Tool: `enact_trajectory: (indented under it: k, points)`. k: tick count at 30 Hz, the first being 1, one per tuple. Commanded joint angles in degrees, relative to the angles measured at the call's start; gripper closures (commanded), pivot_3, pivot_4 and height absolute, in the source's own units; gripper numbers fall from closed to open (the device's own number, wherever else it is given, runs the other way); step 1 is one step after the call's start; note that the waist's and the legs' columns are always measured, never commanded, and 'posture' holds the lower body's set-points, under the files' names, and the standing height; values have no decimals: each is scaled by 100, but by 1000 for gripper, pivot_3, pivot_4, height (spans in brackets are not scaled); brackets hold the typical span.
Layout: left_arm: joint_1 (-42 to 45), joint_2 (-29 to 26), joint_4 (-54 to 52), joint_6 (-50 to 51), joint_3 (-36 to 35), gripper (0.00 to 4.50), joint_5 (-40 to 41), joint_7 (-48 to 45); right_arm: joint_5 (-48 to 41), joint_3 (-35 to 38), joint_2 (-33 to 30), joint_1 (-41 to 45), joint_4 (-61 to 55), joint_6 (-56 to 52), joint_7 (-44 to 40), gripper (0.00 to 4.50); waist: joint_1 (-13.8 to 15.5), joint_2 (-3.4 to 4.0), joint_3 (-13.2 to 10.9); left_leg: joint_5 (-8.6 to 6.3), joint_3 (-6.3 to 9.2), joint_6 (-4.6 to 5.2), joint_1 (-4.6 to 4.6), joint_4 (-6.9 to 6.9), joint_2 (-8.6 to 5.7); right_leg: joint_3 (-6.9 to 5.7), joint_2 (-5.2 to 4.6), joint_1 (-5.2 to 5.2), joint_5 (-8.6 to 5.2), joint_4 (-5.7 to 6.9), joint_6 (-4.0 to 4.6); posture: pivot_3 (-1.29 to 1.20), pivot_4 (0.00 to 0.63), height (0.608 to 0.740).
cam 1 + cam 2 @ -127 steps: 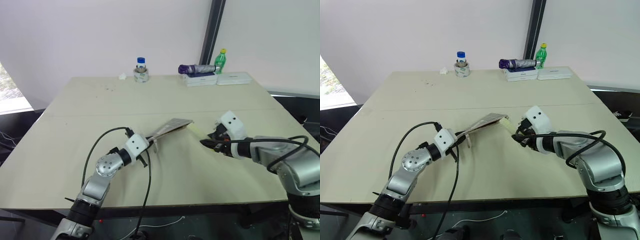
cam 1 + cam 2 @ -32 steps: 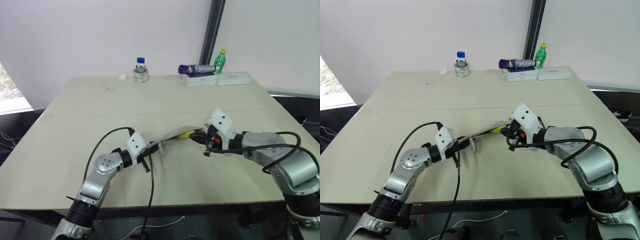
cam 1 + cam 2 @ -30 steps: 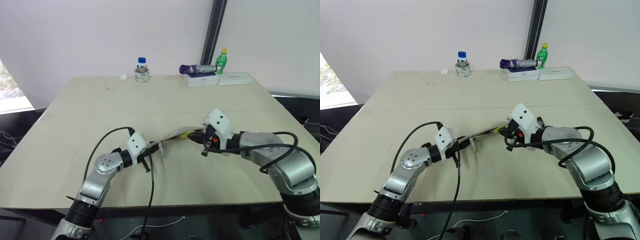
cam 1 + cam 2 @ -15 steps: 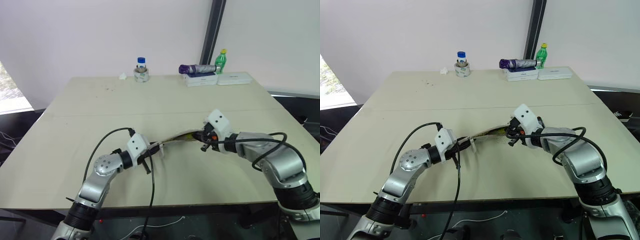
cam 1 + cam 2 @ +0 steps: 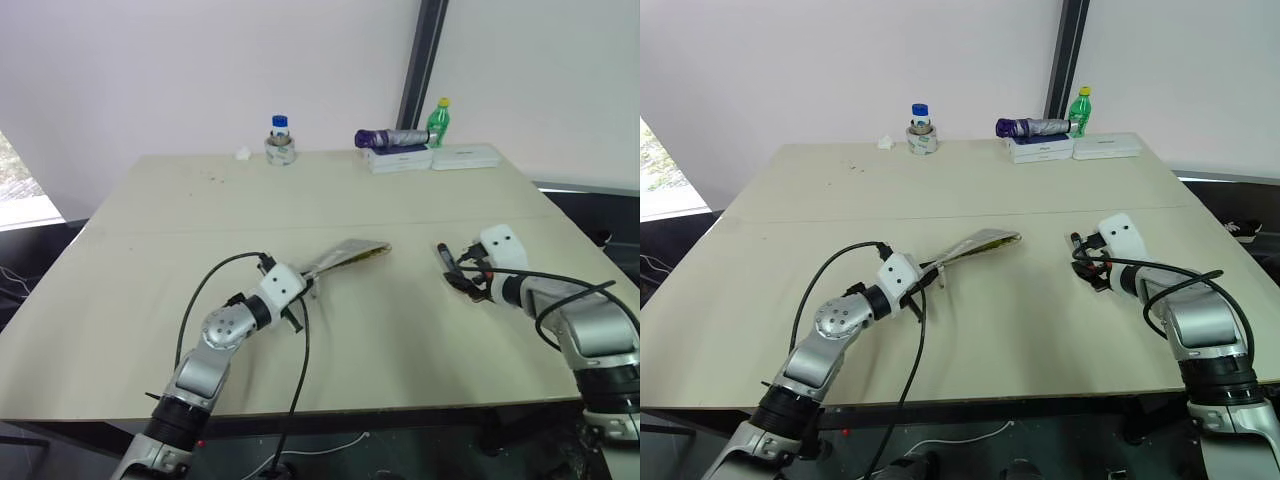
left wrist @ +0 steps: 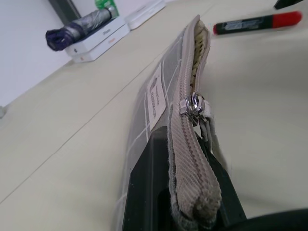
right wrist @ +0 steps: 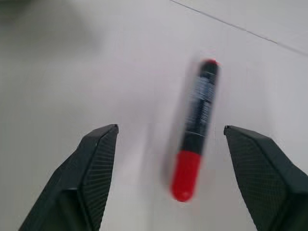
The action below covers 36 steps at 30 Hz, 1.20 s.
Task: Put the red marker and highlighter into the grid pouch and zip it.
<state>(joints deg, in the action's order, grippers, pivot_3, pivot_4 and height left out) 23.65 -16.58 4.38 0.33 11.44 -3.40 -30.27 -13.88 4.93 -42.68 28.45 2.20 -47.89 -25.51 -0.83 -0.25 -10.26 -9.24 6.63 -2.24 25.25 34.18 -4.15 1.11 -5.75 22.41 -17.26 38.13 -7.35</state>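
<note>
Fingers of the right gripper (image 7: 168, 178) are spread astride the red marker (image 7: 196, 127) at frame centre for pickup, while the grid pouch (image 6: 180, 115) is clamped by the left gripper (image 5: 296, 297), mouth propped open.

Near table (image 5: 400, 340): bare between the grid pouch (image 5: 345, 256) and the red marker (image 5: 447, 264).
Pouch mouth: lifted off the table, facing the marker across an unobstructed gap.
Marker surroundings: bare surface on both sides between the spread fingers (image 7: 96, 168).
Far edge: a jar (image 5: 280, 140), bottle (image 5: 438, 120), umbrella (image 5: 390, 138) and white boxes (image 5: 440, 158), the last three close together.
</note>
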Motion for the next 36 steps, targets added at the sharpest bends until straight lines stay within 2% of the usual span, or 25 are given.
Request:
enact_trajectory:
  k: [1,9,10,11,15,16,20,27,31,36]
  points:
    - [111,92,13,-131,17,4500,-130,204,189,159,146,216,518,382,185,1174,2,0,0,0,-1,0,0,0,0,1,0,0,0,0,0,0,150,740]
    - [94,181,19,-138,17,4500,-159,254,227,210,464,499,1441,839,164,1174,1,0,0,0,-1,0,0,0,0,2,1,0,1,0,-2,0,150,740]
    - [83,175,6,-133,8,4500,-155,252,193,226,476,497,1421,819,133,1716,6,0,0,0,-1,0,0,0,0,2,1,0,1,0,-1,0,150,740]
    - [73,172,-5,-126,-6,4500,-145,249,167,247,485,495,1381,798,119,2002,5,0,0,0,0,0,1,0,0,2,1,0,1,0,-2,0,150,740]
    - [42,162,-23,-123,-52,4500,-55,198,66,375,466,469,1191,594,79,4043,4,0,0,0,0,0,1,0,0,2,1,0,1,0,-2,0,150,740]
    - [38,156,-25,-128,-57,4500,-36,177,42,411,452,458,1158,545,75,4192,4,0,0,0,1,0,1,0,0,2,1,0,1,0,-2,0,150,740]
    - [29,95,-6,-167,-71,4500,34,69,44,349,210,232,662,367,-219,4191,9,0,0,0,0,0,1,0,0,2,1,0,1,0,-2,0,150,740]
    - [158,-10,73,-98,-198,4500,489,-422,183,-168,-1037,-581,-1551,1313,-1794,4191,-16,2,-1,0,1,0,3,0,1,1,3,3,1,-1,-3,0,150,740]
    - [150,-110,33,-105,-132,4500,556,-699,420,-479,-1211,-498,-2007,1372,-1892,4191,-9,1,0,-1,2,0,-3,1,6,0,9,-4,1,-2,-3,0,150,740]
    - [116,-112,-55,-86,-136,4500,566,-756,741,-772,-1255,-421,-2035,1537,-1949,4191,23,1,0,0,3,-1,1,4,8,2,1,-3,1,-3,-2,0,150,740]
